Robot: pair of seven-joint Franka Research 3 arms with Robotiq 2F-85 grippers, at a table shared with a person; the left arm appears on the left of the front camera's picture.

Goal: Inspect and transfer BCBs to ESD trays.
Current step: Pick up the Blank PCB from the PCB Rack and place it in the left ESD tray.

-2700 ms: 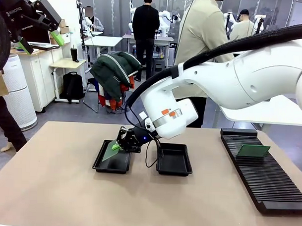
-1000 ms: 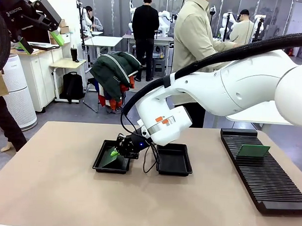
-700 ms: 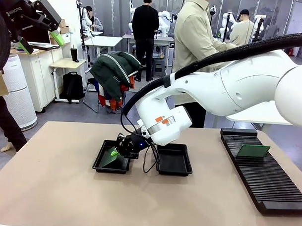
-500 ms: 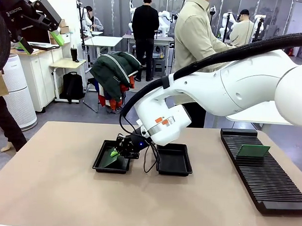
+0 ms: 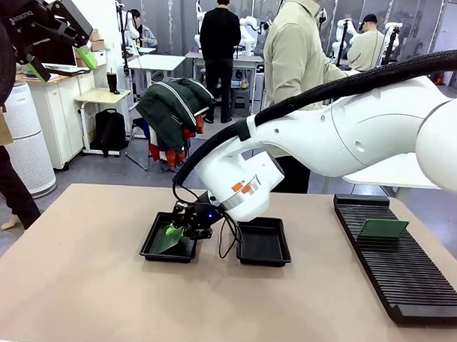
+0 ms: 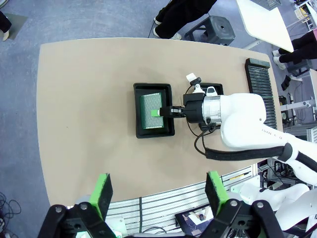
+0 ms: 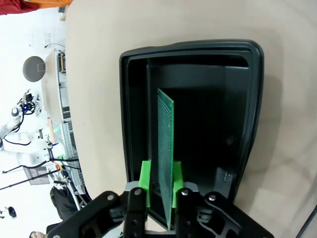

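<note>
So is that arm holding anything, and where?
The near edge of the green board sits between the pads of the right gripper, far edge in the black tray; whether it's clamped can't be told.

Pale green BCB (image 7: 166, 144) with fine dotted grid, glossy black tray (image 7: 257, 99), plain tan table (image 5: 74, 286), black ribbed rack (image 5: 412, 282), white arm (image 5: 380, 124)

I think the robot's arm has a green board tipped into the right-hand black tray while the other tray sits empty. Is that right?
Not quite. The green board between the right gripper fingers is tipped into the left-hand black tray, not the right-hand one. The right-hand tray is the one that sits empty. The front view shows this.
</note>
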